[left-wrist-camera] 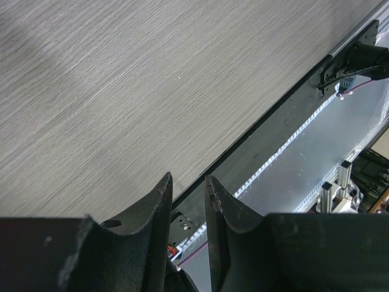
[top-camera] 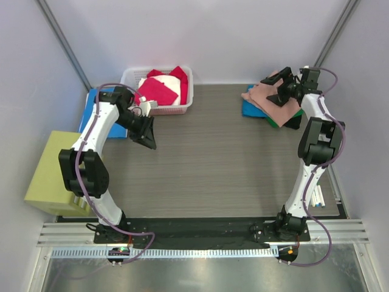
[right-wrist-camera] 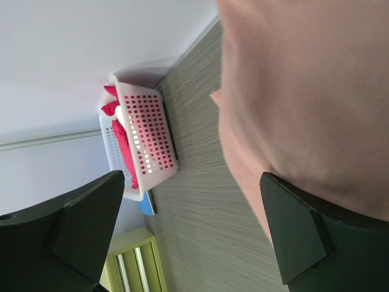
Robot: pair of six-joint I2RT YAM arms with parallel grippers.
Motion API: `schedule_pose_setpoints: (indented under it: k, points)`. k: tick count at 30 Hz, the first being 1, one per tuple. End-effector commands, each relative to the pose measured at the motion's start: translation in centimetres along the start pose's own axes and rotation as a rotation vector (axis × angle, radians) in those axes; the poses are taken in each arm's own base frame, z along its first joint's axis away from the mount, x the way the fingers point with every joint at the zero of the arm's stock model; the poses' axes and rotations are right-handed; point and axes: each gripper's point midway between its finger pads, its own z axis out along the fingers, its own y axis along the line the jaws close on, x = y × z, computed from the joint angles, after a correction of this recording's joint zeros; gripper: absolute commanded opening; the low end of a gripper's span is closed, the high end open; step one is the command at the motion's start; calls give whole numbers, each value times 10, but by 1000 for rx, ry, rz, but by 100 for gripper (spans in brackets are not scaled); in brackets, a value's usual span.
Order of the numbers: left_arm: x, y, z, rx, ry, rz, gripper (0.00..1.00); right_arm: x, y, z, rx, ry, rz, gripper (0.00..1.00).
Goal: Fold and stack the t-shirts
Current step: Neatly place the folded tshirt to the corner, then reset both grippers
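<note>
The left gripper [top-camera: 144, 135] is hanging over the bare table [top-camera: 213, 158] in the left half of the top view, just below the basket [top-camera: 129, 76]. Its jaws are standing slightly apart, gripping nothing. In the basket, at the upper left of centre, a magenta tee [top-camera: 157, 91] is lying bunched with a white tee [top-camera: 172, 85]. At the upper right, folded shirts are sitting in a stack: a pink tee [top-camera: 262, 100] on top, with a teal-blue tee [top-camera: 248, 111] and a green tee [top-camera: 281, 120] peeking out beneath. The right gripper [top-camera: 276, 88] is hovering at this stack, jaws spread wide. In its wrist view the pink cloth is filling the upper right beside one finger [right-wrist-camera: 298, 231]; it may be touching, though I cannot tell.
</note>
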Motion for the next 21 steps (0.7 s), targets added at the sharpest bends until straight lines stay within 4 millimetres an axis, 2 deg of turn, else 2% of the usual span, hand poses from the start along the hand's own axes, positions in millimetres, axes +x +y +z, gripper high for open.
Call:
schedule_pose_setpoints:
  k: [1,3,4,5,6,7,8,9,10,11,12,13,14,15,16,17,18,19,20,21]
  points:
    - [24,-26,-29,-14,15,-47,29,1,147,-72,-223,-79,-210,100]
    - [19,-28,-38,-58,-35,-41,29,18,182,-95,-273,-93,-289,100]
    - [14,-29,-43,-81,-69,-34,28,28,188,-102,-244,-101,-312,100]
    - [7,-34,-53,-108,-140,-13,28,48,216,-125,-267,-121,-413,100]
    - [3,-36,-58,-124,-177,-6,28,61,222,-133,-255,-128,-456,100]
    - [-1,-36,-64,-154,-214,1,29,71,210,-134,-175,-139,-460,100]
    - [-9,-41,-74,-176,-284,34,30,99,233,-155,-186,-157,-526,100]
    - [-13,-41,-79,-191,-317,27,35,112,224,-160,-134,-155,-579,100]
    - [-16,-38,-85,-235,-353,6,39,120,203,-159,-54,-179,-585,100]
    - [-21,-40,-91,-251,-395,16,45,143,216,-180,-87,-191,-627,100]
    - [-21,-38,-92,-266,-408,-6,52,153,212,-188,-81,-196,-648,100]
    - [-22,-34,-94,-294,-418,-18,55,165,185,-183,-19,-178,-636,100]
    - [-20,-32,-94,-305,-418,-31,59,174,175,-188,-8,-169,-628,100]
    - [-18,-30,-93,-310,-409,-42,66,184,177,-209,-37,-187,-629,100]
    - [-14,-29,-92,-315,-396,-47,68,197,148,-204,9,-149,-611,100]
    - [-12,-24,-93,-343,-387,-54,69,203,139,-210,16,-149,-610,100]
    - [-9,-21,-93,-362,-386,-50,74,208,137,-227,-4,-174,-616,100]
    - [-8,-16,-96,-394,-392,-45,79,218,115,-226,28,-152,-606,100]
    - [-6,-9,-101,-444,-397,-51,83,221,107,-231,41,-159,-605,100]
    - [-4,-5,-103,-464,-403,-56,92,227,97,-235,59,-142,-602,100]
